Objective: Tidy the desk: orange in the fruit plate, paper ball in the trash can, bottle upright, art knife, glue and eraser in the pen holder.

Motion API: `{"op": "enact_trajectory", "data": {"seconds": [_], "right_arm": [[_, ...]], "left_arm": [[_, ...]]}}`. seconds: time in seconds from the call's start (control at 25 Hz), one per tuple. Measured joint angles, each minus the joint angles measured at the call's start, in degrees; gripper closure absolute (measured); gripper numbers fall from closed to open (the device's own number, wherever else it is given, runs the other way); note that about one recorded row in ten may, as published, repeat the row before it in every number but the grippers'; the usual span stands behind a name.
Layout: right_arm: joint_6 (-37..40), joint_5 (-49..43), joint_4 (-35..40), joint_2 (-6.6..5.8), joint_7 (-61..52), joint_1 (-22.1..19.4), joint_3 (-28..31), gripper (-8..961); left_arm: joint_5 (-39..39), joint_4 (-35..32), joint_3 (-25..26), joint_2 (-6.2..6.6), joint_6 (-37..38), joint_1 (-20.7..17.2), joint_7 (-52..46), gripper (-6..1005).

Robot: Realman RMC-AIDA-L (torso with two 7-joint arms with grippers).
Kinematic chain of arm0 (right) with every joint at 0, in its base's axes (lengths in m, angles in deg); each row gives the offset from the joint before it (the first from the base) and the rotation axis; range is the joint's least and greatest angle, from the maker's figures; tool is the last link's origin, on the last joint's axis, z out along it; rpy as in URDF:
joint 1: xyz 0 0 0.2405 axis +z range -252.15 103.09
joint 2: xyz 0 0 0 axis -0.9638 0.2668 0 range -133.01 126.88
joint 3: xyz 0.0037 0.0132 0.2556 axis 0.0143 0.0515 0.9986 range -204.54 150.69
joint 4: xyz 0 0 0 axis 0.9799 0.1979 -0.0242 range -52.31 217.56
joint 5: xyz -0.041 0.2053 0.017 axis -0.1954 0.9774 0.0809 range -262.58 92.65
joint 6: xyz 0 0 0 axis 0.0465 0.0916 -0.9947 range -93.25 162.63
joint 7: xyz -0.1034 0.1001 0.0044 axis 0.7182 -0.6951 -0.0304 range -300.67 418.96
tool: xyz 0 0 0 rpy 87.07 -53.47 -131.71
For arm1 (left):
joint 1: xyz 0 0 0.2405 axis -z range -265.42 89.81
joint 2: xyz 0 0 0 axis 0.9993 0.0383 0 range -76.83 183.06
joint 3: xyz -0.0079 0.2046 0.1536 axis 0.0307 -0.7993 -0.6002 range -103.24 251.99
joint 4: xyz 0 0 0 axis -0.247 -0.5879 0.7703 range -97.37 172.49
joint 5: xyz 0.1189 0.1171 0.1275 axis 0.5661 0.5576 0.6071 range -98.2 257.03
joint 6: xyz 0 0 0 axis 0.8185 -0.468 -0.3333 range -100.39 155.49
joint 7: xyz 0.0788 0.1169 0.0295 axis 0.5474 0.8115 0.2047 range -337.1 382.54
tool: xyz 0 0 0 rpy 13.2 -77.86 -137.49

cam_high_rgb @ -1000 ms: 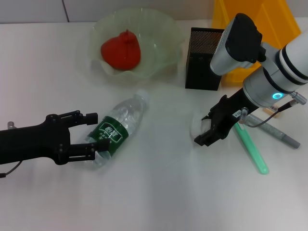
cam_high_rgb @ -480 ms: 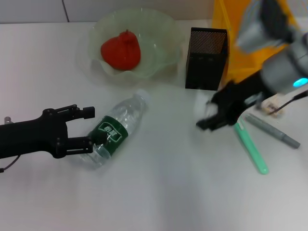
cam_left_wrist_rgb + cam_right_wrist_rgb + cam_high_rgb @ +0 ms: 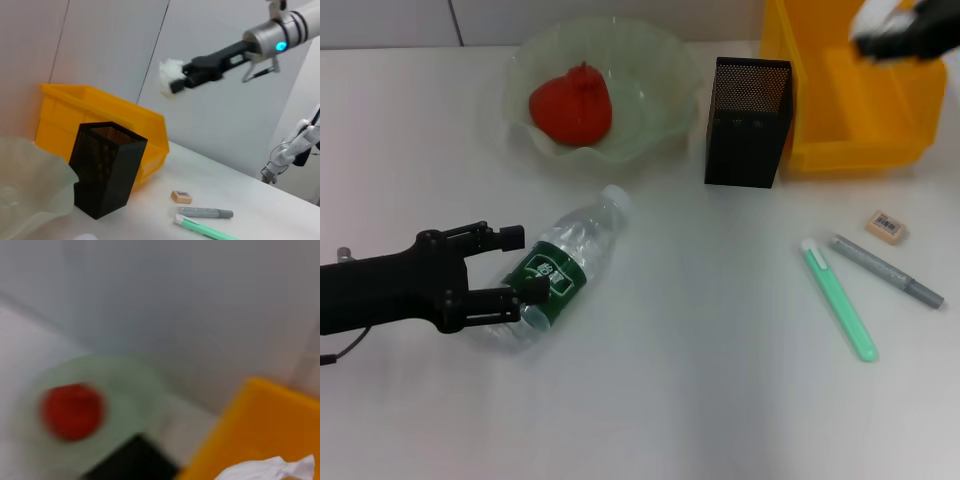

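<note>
Right gripper [image 3: 885, 38] has swung up off the desk since a second ago, carrying the paper ball [image 3: 169, 80], and now hangs above the yellow trash can [image 3: 820, 140]. Its fingers are pinched on the white wad, seen clearly from the left wrist. The ball sits over the bin's open top, so a release looks like the next call; the drop line seems inside the walls, though I can't judge how near the far rim.

Left gripper [image 3: 495, 270] hovers over the white desk, fingers spread either side of the bottle [image 3: 565, 265]. The bottle lies flat, cap pointing toward the fruit plate [image 3: 665, 130], long axis diagonal; not yet squeezed, by my guess.

Orange [image 3: 572, 102] is in the plate. Glue [image 3: 840, 300], art knife [image 3: 888, 270] and eraser [image 3: 886, 227] lie loose, near the pen holder [image 3: 745, 125]. Grey wall behind.
</note>
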Motion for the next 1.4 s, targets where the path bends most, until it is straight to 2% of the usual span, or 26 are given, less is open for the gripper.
{"op": "enact_trajectory", "data": {"seconds": [0.16,0.36,0.56,0.8,0.96,1.12,1.16,1.2,1.24,1.32,1.36,1.4], "right_arm": [[-7.8,-5.4,-4.5,-0.31,-2.8,1.1,0.4,375],[-17.6,-8.1,-13.1,0.31,-4.4,2.7,-0.9,356],[-19.9,-8.1,-16.9,0.17,-3.0,3.7,-1.4,337],[-19.9,-7.6,-16.5,0.3,-2.4,3.3,-1.5,315],[-14.8,-2.6,-13.6,0.21,0.4,1.1,-1.2,311],[-3.7,11.4,-11.2,-0.63,9.8,-3.7,-0.6,311],[-0.5,15.1,-11.2,-0.98,12.8,-5.0,-0.5,311],[2.6,17.9,-11.6,-1.24,15.7,-6.0,-0.5,311],[6.1,20.6,-12.7,-1.5,19.5,-7.3,-0.4,312],[12.1,23.7,-15.9,-1.75,26.8,-9.5,-0.4,312],[13.5,24.1,-17.8,-1.74,29.4,-10.1,-0.3,312],[14.8,24.2,-20.1,-1.68,32.0,-10.8,-0.3,312]], "left_arm": [[0.0,0.1,-0.1,-0.45,0.0,0.1,0.0,157],[0.0,0.1,-0.3,-0.65,0.1,0.2,0.0,157],[0.0,0.1,-0.3,-0.77,0.2,0.3,0.0,157],[0.1,0.1,-0.1,-1.11,0.3,0.3,-0.2,158],[0.0,-0.6,0.1,-0.82,0.2,1.1,-5.2,158],[0.1,-2.7,0.0,0.0,0.3,2.7,-12.5,158],[0.5,-6.0,-0.4,0.23,0.5,3.7,-17.9,158],[0.5,-6.0,-0.4,0.23,0.5,3.7,-17.9,158],[1.0,-8.7,-0.6,0.25,0.5,4.1,-21.1,158],[4.0,-13.8,-0.6,-0.09,-0.3,5.1,-27.4,158],[7.6,-18.2,-0.7,-0.74,-1.8,6.5,-34.2,158],[7.6,-18.2,-0.7,-0.74,-1.8,6.5,-34.2,158]]}}
